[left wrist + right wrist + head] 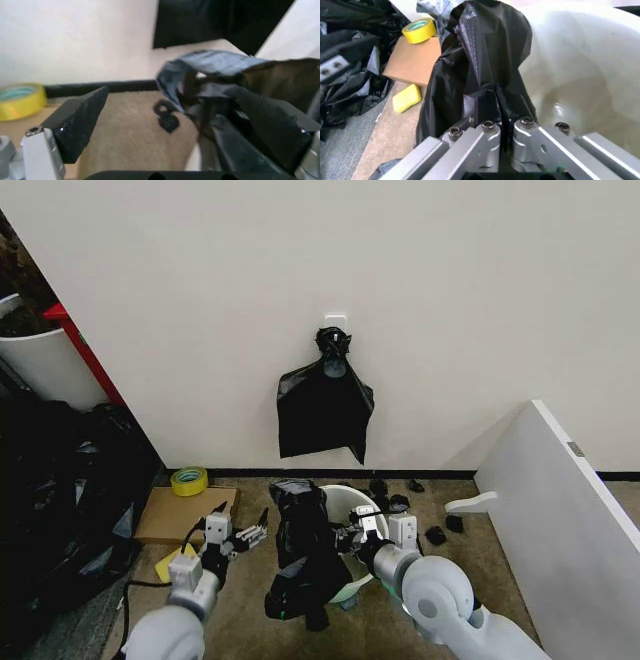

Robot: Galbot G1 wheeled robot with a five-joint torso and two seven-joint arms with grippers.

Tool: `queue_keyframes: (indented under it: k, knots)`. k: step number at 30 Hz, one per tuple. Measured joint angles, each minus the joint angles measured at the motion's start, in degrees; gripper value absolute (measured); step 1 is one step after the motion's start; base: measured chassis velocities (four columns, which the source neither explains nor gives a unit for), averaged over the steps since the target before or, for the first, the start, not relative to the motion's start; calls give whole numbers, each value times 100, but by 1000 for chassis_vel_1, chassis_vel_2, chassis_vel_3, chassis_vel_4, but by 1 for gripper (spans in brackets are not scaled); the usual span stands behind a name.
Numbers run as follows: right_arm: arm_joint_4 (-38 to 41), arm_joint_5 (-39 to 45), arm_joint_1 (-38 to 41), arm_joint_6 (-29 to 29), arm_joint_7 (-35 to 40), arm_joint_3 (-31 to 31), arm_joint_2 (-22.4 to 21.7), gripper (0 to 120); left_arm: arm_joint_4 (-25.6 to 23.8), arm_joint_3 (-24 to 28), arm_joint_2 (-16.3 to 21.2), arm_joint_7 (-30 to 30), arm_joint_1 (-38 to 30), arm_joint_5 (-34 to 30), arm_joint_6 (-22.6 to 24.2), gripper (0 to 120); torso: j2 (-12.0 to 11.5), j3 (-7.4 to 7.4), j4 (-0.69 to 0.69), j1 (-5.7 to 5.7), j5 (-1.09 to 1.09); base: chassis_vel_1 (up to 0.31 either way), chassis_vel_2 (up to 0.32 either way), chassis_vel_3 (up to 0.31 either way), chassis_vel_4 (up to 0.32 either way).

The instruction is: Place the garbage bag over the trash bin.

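Observation:
The white trash bin (347,506) stands on the carpet in front of me. The black garbage bag (301,548) hangs over its left rim and down the outside. My right gripper (358,531) reaches in over the rim, shut on a fold of the garbage bag (485,63), with the trash bin's pale inside (585,75) beside it. My left gripper (243,537) hovers just left of the bag, open wide. Its two dark fingers (77,122) stand far apart, and the garbage bag's edge (220,65) lies close by the far one.
A flat black bundle (323,405) hangs on the wall behind. A yellow tape roll (189,480), cardboard (180,515) and a yellow sponge (170,565) lie left. A heap of black bags (60,500) and a white drum (40,365) fill the far left. A white board (560,500) leans right.

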Motion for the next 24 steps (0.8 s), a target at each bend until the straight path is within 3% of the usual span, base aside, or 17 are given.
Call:
queue_keyframes:
  k: [6,15,24]
  knots:
    - [8,-4,-32,0,15,54,-1,0,-67,359,94,-29,-172,-101,687,100,0,0,1,0,2,0,0,0,0]
    - [49,-15,-83,3,16,56,-1,0,176,901,3,-239,-463,-211,757,100,0,-1,1,0,0,0,0,0,0]
    - [101,-49,-166,7,28,58,-9,0,517,1175,-173,-660,-730,-916,1001,99,0,-1,1,0,2,0,0,0,0]
